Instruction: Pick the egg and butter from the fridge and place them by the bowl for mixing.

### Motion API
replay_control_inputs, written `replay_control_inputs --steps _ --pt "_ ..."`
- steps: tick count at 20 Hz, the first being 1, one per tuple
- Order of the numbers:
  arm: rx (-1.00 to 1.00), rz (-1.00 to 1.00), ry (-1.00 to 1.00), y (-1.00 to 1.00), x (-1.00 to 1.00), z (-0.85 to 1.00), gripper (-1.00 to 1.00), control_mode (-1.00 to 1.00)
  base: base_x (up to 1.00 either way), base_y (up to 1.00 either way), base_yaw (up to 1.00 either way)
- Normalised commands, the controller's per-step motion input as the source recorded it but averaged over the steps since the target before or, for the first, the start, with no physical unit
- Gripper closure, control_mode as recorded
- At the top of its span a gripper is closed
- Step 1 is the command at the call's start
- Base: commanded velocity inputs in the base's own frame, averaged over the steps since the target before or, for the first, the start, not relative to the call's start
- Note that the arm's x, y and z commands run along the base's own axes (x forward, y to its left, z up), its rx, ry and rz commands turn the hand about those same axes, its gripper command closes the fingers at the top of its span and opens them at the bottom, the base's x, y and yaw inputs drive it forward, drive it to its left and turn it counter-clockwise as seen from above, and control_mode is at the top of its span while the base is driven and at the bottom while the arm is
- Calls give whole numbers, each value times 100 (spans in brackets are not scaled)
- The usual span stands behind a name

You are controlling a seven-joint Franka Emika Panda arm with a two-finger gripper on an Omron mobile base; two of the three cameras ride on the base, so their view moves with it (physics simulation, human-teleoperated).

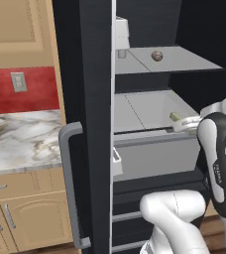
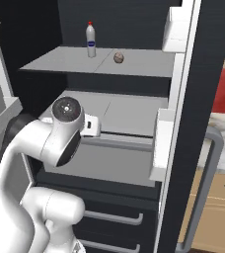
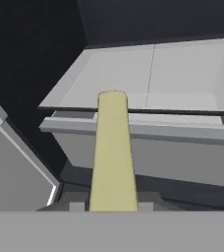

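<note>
Now you see the butter (image 3: 113,152) pinched in the tool (image 3: 113,206), its length pointing away, in front of the open fridge (image 1: 92,99), so it can come out. The egg (image 2: 118,58) waits on the upper shelf (image 2: 134,64), near a white bottle (image 2: 90,40).

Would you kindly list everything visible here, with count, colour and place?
fridge: one, black, doors open, grey shelves.
egg: one, brownish, upper shelf.
bottle: one, white with blue label, upper shelf, left of the egg.
butter: one, pale yellow stick, held in front of the lower shelf.
counter: one, marbled, left of the fridge.
cabinets: tan wood, under the counter.
tool: one, shut on the butter.
</note>
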Motion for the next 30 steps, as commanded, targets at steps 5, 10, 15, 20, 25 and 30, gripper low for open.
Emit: replay_control_inputs --steps 5,10,15,20,25,30 --pt "0 0 0 0 -4 -10 100 -100 0 0 0" --pt "0 0 0 0 0 0 100 -100 0 0 0" --pt "0 0 0 0 0 0 100 -100 0 0 0" --pt "0 0 0 0 0 0 100 100 -41 0 -1" --pt "0 0 0 0 0 0 100 100 -67 0 0" --pt "0 0 0 0 0 0 100 100 -68 0 0"
